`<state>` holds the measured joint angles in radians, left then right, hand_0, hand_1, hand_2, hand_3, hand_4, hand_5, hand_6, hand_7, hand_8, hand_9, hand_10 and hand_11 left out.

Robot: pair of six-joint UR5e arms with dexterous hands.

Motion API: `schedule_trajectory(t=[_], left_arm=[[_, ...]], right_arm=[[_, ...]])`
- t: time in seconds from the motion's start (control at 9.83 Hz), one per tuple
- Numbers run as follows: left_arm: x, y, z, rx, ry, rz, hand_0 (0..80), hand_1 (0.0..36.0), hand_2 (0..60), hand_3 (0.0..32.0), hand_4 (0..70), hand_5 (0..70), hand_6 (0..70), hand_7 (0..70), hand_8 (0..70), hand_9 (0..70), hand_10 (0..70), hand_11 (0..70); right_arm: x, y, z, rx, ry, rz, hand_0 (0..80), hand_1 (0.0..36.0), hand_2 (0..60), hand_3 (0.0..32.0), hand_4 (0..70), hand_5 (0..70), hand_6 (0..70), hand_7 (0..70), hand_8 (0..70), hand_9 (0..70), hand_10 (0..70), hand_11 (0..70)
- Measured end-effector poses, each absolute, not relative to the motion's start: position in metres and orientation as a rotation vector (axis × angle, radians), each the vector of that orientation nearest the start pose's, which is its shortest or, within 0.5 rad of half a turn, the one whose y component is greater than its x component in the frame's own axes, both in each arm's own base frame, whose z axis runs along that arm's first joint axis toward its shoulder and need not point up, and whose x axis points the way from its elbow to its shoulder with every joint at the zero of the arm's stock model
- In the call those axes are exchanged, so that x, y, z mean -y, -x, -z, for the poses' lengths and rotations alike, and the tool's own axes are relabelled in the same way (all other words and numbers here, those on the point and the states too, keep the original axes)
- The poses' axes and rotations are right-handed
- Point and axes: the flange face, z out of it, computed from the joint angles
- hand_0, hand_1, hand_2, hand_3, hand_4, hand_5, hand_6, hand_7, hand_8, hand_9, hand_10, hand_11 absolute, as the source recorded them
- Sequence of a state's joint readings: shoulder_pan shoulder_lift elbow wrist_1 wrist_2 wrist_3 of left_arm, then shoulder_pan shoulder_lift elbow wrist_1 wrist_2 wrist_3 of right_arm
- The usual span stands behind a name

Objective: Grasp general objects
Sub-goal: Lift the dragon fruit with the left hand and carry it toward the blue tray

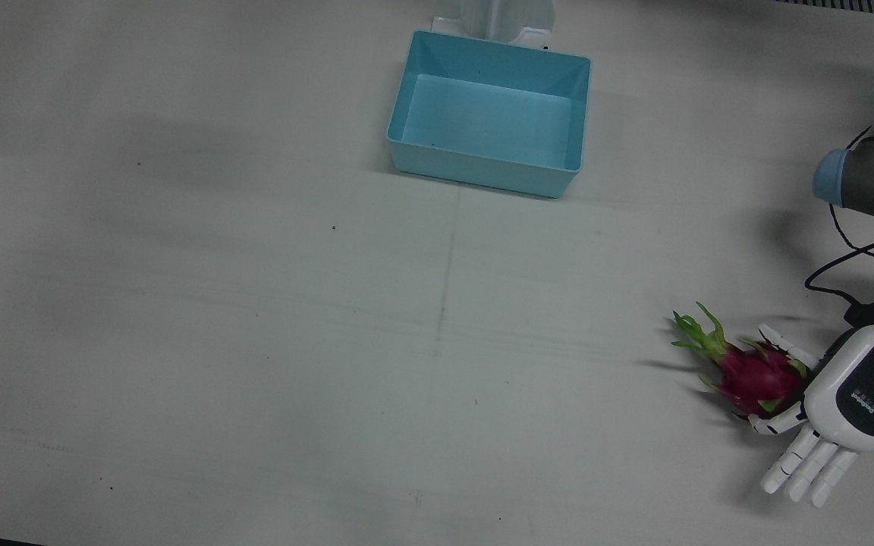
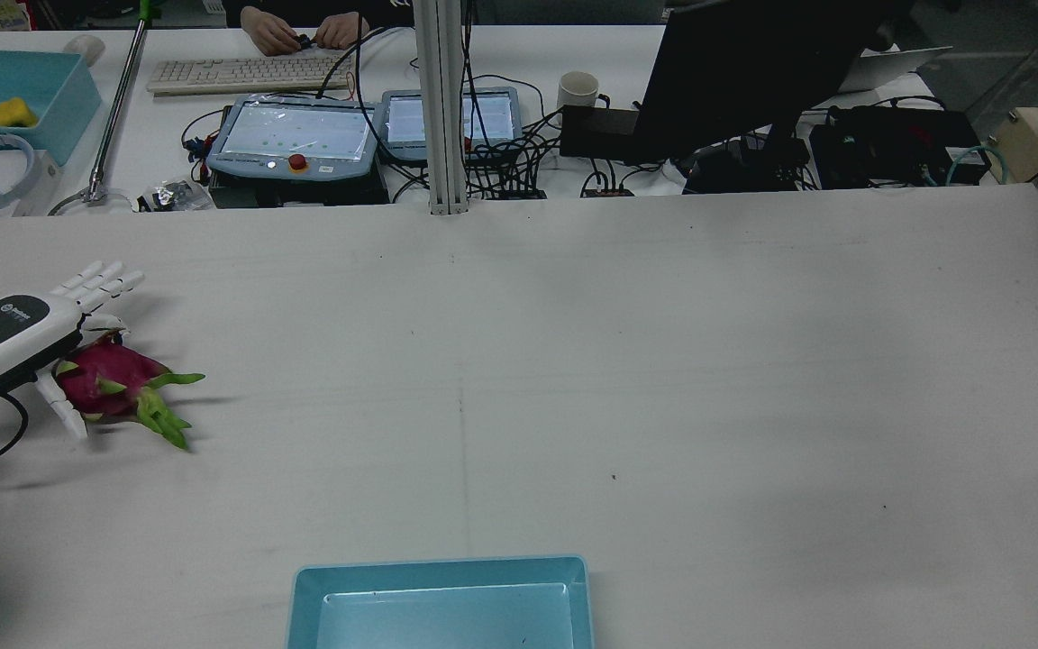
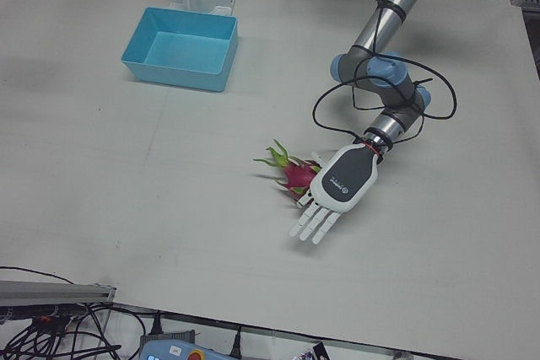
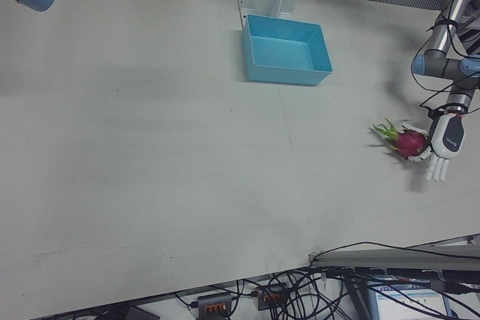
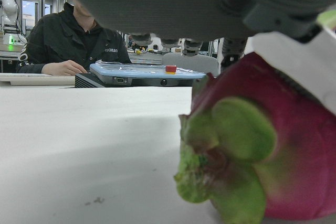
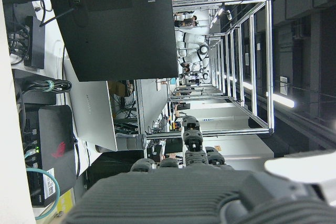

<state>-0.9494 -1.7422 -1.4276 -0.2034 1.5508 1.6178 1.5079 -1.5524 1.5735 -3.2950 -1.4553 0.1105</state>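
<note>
Dragon fruit (image 5: pixel 273 156) fills the left hand view, its magenta skin and green leafy end resting on the bench (image 5: pixel 79 145), with the palm directly above it. In the front view the left hand (image 1: pixel 839 402) lies palm-down over the fruit's (image 1: pixel 748 375) far end; one finger (image 1: pixel 774 422) curls against its side, another shows beyond it, and the rest point straight out past it, so only the thumb and one finger are closed around it. The fruit sits near the bench's left edge, its green tips pointing toward the middle. Further off, an empty blue bin (image 1: pixel 490 114) stands at the robot's side of the bench. The right hand (image 6: pixel 210 198) shows only in its own view, aimed at the room, its state unclear.
</note>
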Motion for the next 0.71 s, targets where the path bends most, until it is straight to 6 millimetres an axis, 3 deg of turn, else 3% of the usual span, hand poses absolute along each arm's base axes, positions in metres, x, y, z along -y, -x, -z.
schedule_trajectory(t=[0.1,0.2,0.41,0.51,0.71], left_arm=[[0.554,-0.23,-0.644,-1.621,-0.9,0.654,48.8,34.6,60.0,0.0,41.6,53.2,1.3,10.8,0.0,0.7,0.0,0.0],[0.554,-0.23,-0.642,-1.627,-0.898,0.655,48.7,33.2,60.0,0.0,40.2,50.7,1.1,10.3,0.0,0.6,0.0,0.0],[0.555,-0.232,-0.63,-1.659,-0.878,0.663,49.7,34.1,60.0,0.0,40.8,49.1,1.0,10.1,0.0,0.6,0.0,0.0],[0.559,-0.238,-0.617,-1.693,-0.834,0.671,49.8,33.9,60.0,0.0,39.4,48.5,0.9,10.7,0.0,0.7,0.0,0.0],[0.575,-0.261,-0.564,-1.763,-0.714,0.622,49.7,33.5,60.0,0.0,38.5,47.5,1.4,11.9,0.0,0.9,0.0,0.2]], right_arm=[[0.493,-0.114,-0.691,-2.0,-0.042,2.276,0.0,0.0,0.0,0.0,0.0,0.0,0.0,0.0,0.0,0.0,0.0,0.0],[0.493,-0.114,-0.691,-2.0,-0.042,2.275,0.0,0.0,0.0,0.0,0.0,0.0,0.0,0.0,0.0,0.0,0.0,0.0],[0.493,-0.114,-0.691,-2.001,-0.041,2.276,0.0,0.0,0.0,0.0,0.0,0.0,0.0,0.0,0.0,0.0,0.0,0.0],[0.493,-0.114,-0.691,-2.001,-0.041,2.276,0.0,0.0,0.0,0.0,0.0,0.0,0.0,0.0,0.0,0.0,0.0,0.0],[0.493,-0.114,-0.691,-2.001,-0.041,2.276,0.0,0.0,0.0,0.0,0.0,0.0,0.0,0.0,0.0,0.0,0.0,0.0]])
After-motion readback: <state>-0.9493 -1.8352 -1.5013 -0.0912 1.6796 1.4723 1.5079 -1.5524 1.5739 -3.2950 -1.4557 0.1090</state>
